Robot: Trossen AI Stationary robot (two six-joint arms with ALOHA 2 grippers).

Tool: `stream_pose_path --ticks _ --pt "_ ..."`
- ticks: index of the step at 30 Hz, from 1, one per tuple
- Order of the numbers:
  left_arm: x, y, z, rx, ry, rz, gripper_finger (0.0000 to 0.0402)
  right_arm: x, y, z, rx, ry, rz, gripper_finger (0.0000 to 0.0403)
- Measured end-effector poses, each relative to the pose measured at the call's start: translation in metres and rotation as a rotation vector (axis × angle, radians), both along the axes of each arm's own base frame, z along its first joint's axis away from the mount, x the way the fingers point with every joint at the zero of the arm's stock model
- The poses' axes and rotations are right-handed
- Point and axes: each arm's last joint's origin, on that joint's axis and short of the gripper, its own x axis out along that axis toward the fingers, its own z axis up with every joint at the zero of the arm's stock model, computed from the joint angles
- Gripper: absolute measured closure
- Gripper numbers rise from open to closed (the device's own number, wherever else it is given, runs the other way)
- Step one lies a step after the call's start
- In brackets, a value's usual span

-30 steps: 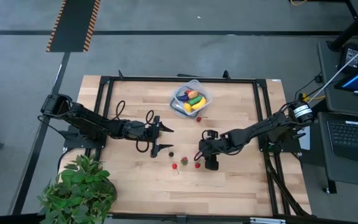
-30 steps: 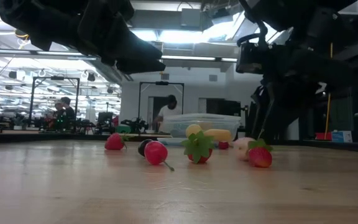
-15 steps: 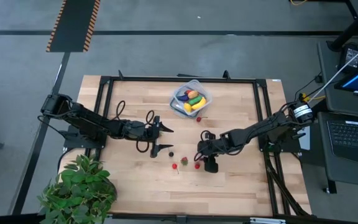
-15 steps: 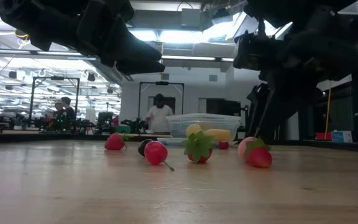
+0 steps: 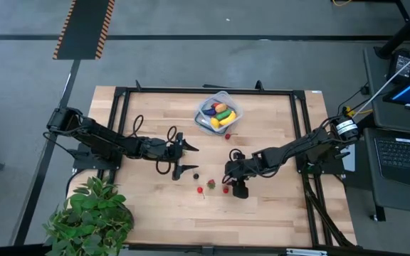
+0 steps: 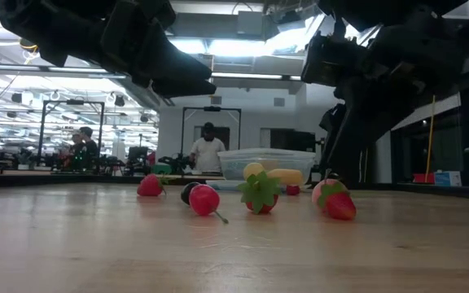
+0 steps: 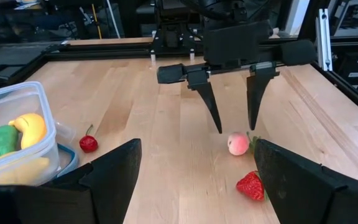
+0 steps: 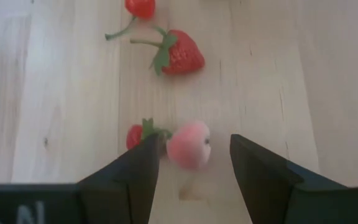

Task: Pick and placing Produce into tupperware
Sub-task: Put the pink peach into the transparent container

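Right gripper (image 7: 234,127) low over the desk (image 5: 262,206), fingers part open and pointing down, straddling a pink peach (image 8: 189,145) without touching it. Small strawberry (image 8: 136,135) just beside the peach, against one finger's outer side. Larger strawberry (image 8: 182,53) and a cherry (image 8: 140,7) farther ahead, clear of the fingers. In the low view, loose produce strung across mid-desk: strawberry (image 6: 150,185), dark round piece (image 6: 188,192), cherry with stem, leafy-capped strawberry (image 6: 258,194), then the peach-and-strawberry pair (image 6: 335,199). Tupperware (image 5: 218,112) toward the far edge of the desk, lid off, already holding banana (image 7: 30,129), green piece (image 7: 2,140) and other yellow pieces; one red cherry (image 7: 88,143) on the wood just beside its wall. Left gripper (image 5: 189,159) idle left of centre, fingers fully spread, nothing between them, well apart from the loose fruit. Black cables looped on the left arm. Potted plant (image 5: 91,217) at the near left corner. People standing in the room behind the desk, seen in the low view.
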Motion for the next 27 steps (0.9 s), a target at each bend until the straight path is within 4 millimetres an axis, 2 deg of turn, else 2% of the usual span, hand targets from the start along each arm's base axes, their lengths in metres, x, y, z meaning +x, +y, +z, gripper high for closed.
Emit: stream_pose_path --ticks 20,27 --pt "0.0 0.0 0.0 0.0 0.0 0.0 0.0096 0.0 0.005 0.001 0.016 -0.014 -0.002 0.0205" --pt "0.0 0.0 0.0 0.0 0.003 0.0 0.0096 0.004 0.012 -0.014 0.009 0.006 0.016 0.0205"
